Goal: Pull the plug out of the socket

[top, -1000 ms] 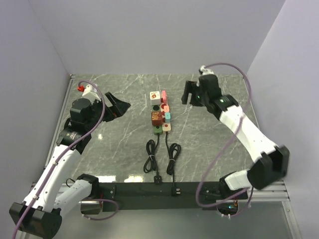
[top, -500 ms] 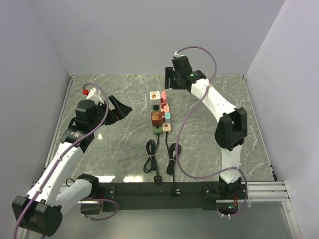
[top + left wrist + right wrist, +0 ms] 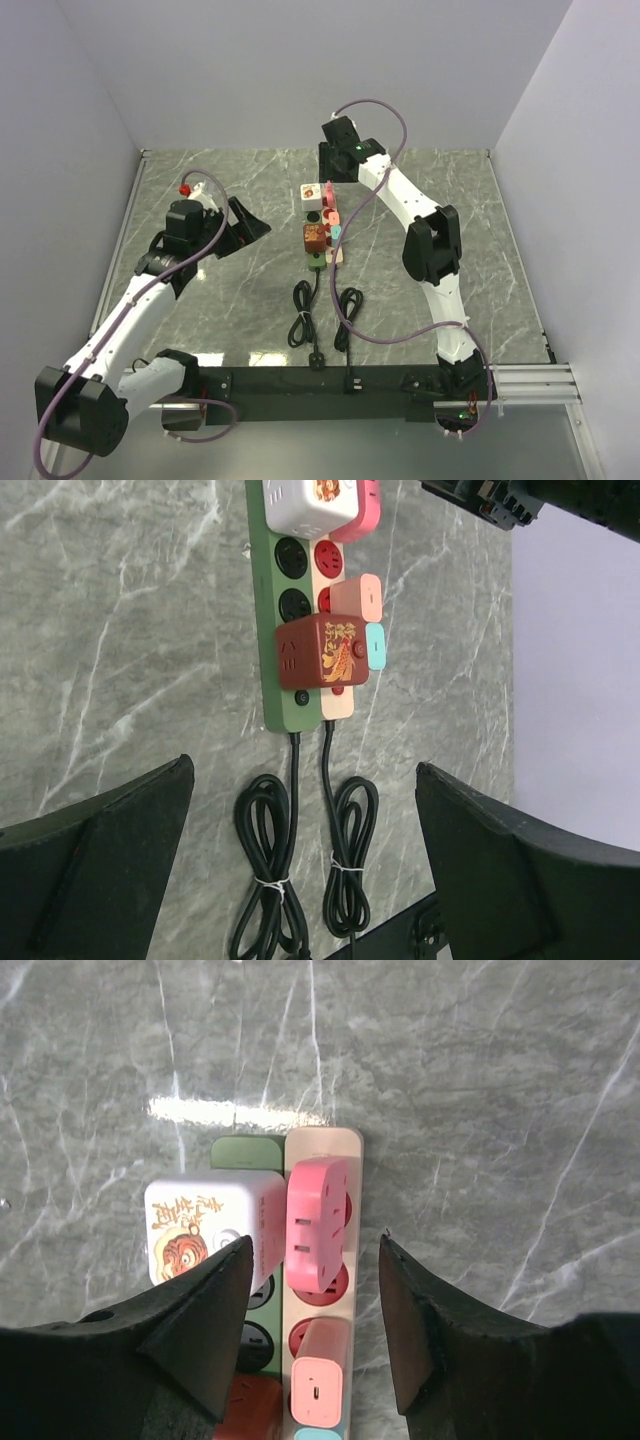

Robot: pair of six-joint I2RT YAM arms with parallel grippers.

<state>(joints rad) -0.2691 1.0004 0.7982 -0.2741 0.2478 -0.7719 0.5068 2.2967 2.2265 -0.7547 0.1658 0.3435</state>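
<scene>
Two power strips lie side by side mid-table: a green strip (image 3: 317,262) and a cream strip (image 3: 335,256). A white tiger cube plug (image 3: 205,1225), a pink adapter (image 3: 317,1222), a pink charger (image 3: 320,1385), a teal plug (image 3: 375,646) and a dark red adapter (image 3: 320,652) sit in them. My right gripper (image 3: 315,1240) is open and empty above the strips' far end, its jaws either side of the pink adapter. My left gripper (image 3: 303,768) is open and empty, hovering left of the strips (image 3: 250,225).
Two coiled black cables (image 3: 302,315) (image 3: 347,315) run from the strips toward the black rail at the table's near edge (image 3: 330,380). Walls close off the marble table on the left, back and right.
My right arm has swung left from the table's right side to above the far end of the strips. My left gripper has shifted slightly right toward the strips.
</scene>
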